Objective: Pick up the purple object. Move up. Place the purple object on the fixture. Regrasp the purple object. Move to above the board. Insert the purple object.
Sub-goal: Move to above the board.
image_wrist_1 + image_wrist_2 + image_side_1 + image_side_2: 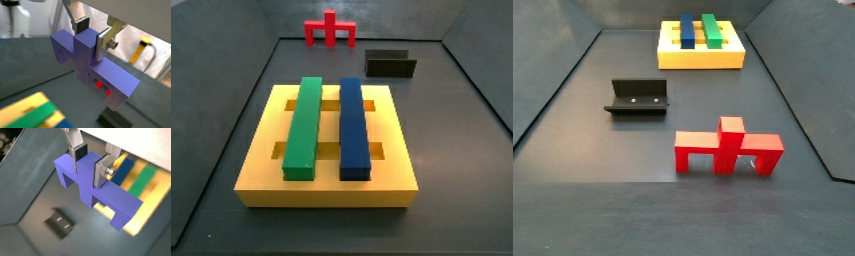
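Aloft, gripper (91, 164) fingers (101, 172) (silver plates) clamping purple object (93, 190).

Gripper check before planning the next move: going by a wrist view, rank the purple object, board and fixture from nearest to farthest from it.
1. Purple object: clamped in the gripper, touching both fingers.
2. Board and fixture: both lie well below, board behind the purple object, fixture off to its other side; too close to call.

I see the gripper (90, 162) clamping the purple bridge-shaped piece (93, 188) above open dark floor; obstacles are the red legged block (727, 148), dark L-shaped fixture (637, 97), and yellow slotted board (326, 150) carrying green bar (302, 126) and blue bar (354, 127).
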